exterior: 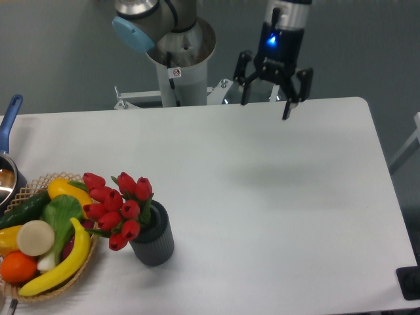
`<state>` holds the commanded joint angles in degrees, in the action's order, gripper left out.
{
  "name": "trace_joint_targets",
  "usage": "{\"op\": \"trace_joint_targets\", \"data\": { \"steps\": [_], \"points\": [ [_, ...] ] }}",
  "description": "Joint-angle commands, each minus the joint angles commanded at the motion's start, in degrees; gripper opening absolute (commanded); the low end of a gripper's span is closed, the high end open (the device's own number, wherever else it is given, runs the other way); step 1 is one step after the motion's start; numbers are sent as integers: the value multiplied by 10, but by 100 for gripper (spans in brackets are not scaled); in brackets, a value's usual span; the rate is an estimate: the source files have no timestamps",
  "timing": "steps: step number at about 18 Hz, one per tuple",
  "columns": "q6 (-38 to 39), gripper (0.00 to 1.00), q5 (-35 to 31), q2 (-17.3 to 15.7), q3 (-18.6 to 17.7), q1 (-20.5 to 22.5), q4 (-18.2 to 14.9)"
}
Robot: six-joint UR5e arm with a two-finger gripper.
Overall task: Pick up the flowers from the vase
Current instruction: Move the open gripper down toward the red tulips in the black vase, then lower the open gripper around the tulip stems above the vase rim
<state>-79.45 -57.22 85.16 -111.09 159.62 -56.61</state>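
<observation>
The flowers [118, 207], a bunch of red tulips with green leaves, stand in the vase [155, 243], a short dark grey ribbed cylinder near the table's front left. The blooms lean left toward the basket. My gripper [266, 109] hangs open and empty high above the table's far edge, far up and to the right of the vase. Its two fingers [288, 108] point down.
A wicker basket [29, 190] with banana, orange, cucumber and other produce sits left of the vase, touching distance from the blooms. A pot with a blue handle [10, 115] is at the left edge. The arm's base [180, 65] stands behind the table.
</observation>
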Motion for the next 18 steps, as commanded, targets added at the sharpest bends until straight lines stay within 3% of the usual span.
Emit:
{"op": "trace_joint_targets", "data": {
  "steps": [10, 15, 18],
  "points": [
    [22, 100, 17, 69, -2, -108, 104],
    [18, 100, 79, 78, -16, -109, 109],
    [14, 100, 75, 54, -26, -73, 108]
  ]
}}
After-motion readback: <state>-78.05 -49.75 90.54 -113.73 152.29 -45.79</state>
